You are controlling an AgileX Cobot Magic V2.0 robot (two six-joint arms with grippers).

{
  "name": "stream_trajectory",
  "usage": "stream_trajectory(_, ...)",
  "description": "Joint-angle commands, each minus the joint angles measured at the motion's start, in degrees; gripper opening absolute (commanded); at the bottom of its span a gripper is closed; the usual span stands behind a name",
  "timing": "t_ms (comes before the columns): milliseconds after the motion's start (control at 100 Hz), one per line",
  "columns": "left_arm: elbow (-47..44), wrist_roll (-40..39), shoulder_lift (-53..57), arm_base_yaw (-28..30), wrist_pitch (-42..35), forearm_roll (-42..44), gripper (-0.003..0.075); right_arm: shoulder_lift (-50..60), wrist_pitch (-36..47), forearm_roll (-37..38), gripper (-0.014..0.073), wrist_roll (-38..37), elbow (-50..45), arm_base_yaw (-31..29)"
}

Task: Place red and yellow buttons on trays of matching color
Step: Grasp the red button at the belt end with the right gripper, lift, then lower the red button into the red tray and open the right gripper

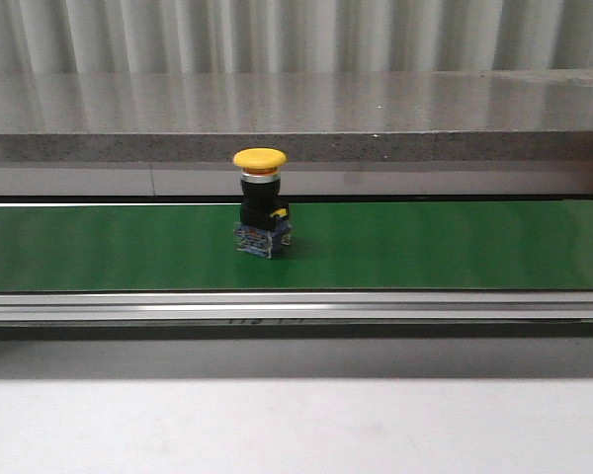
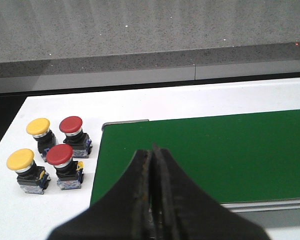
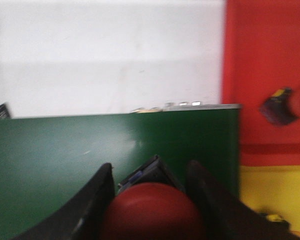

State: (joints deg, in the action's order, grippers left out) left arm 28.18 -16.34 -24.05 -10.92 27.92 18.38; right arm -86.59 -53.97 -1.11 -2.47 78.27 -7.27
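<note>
Risk: my right gripper clamps a red button near the belt's end; blur could mis-drop it off the red tray; left gripper pinched closed, empty.

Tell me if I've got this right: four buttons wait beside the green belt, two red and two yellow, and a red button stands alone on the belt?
Almost. The button standing alone on the belt is yellow, not red; the front view shows its yellow cap. The rest holds: in the left wrist view four buttons sit beside the belt, two red and two yellow.
</note>
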Motion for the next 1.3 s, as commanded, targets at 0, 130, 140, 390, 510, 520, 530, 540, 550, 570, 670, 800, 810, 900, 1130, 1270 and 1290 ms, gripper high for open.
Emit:
stream_trajectory(0,1.38,-0.14,-0.26,-0.51,-4.26,0.51,-0.002,2.5,2.35,1.11,0.0193,-1.27,3.22,-6.91)
stream_trajectory(130,1.38,-0.14,-0.26,-0.51,-4.26,0.51,-0.002,1.68,8.57,1.11,0.0193,-4.57,3.32,-17.21)
stream_trajectory(140,1.38,-0.14,-0.26,-0.51,-4.26,0.51,-0.002,1.58,9.29,1.11,0.0193,-4.74,3.32,-17.7)
stream_trajectory(390,1.38,-0.14,-0.26,-0.51,-4.26,0.51,-0.002,-4.99,18.22,0.1,0.0193,-9.8,3.37,-28.07)
stream_trajectory(510,1.38,-0.14,-0.26,-0.51,-4.26,0.51,-0.002,-9.48,22.79,-0.47,0.0193,-9.8,3.69,-28.0)
stream_trajectory(520,1.38,-0.14,-0.26,-0.51,-4.26,0.51,-0.002,-9.72,23.21,-0.47,0.0193,-9.8,3.69,-28.0)
stream_trajectory(530,1.38,-0.14,-0.26,-0.51,-4.26,0.51,-0.002,-10.24,23.44,-0.47,0.0193,-9.8,3.78,-27.94)
stream_trajectory(540,1.38,-0.14,-0.26,-0.51,-4.26,0.51,-0.002,-10.49,23.73,-0.47,0.0193,-9.8,3.93,-27.94)
stream_trajectory(550,1.38,-0.14,-0.26,-0.51,-4.26,0.51,-0.002,-11.01,23.86,-0.47,0.0193,-9.8,4.12,-27.89)
stream_trajectory(570,1.38,-0.14,-0.26,-0.51,-4.26,0.51,-0.002,-11.53,24.11,-0.47,0.0193,-9.8,4.37,-27.89)
stream_trajectory(670,1.38,-0.14,-0.26,-0.51,-4.26,0.51,-0.002,-15.32,23.98,-0.47,0.0193,-9.68,6.77,-27.83)
stream_trajectory(800,1.38,-0.14,-0.26,-0.51,-4.26,0.51,-0.002,-19.3,23.1,-0.47,0.0193,-8.4,10.77,-27.83)
stream_trajectory(810,1.38,-0.14,-0.26,-0.51,-4.26,0.51,-0.002,-19.63,23.1,-0.47,0.0193,-8.34,10.77,-27.83)
stream_trajectory(900,1.38,-0.14,-0.26,-0.51,-4.26,0.51,-0.002,-21.63,22.89,-0.47,0.0193,-8.28,12.52,-27.83)
stream_trajectory(1130,1.38,-0.14,-0.26,-0.51,-4.26,0.51,-0.002,-24.57,23.09,-0.47,0.0193,-8.27,13.57,-27.83)
stream_trajectory(1270,1.38,-0.14,-0.26,-0.51,-4.26,0.51,-0.002,-26.31,23.71,-0.47,0.0193,-8.27,13.74,-27.83)
stream_trajectory(1290,1.38,-0.14,-0.26,-0.51,-4.26,0.51,-0.002,-26.61,23.8,-0.47,0.0193,-8.27,13.74,-27.83)
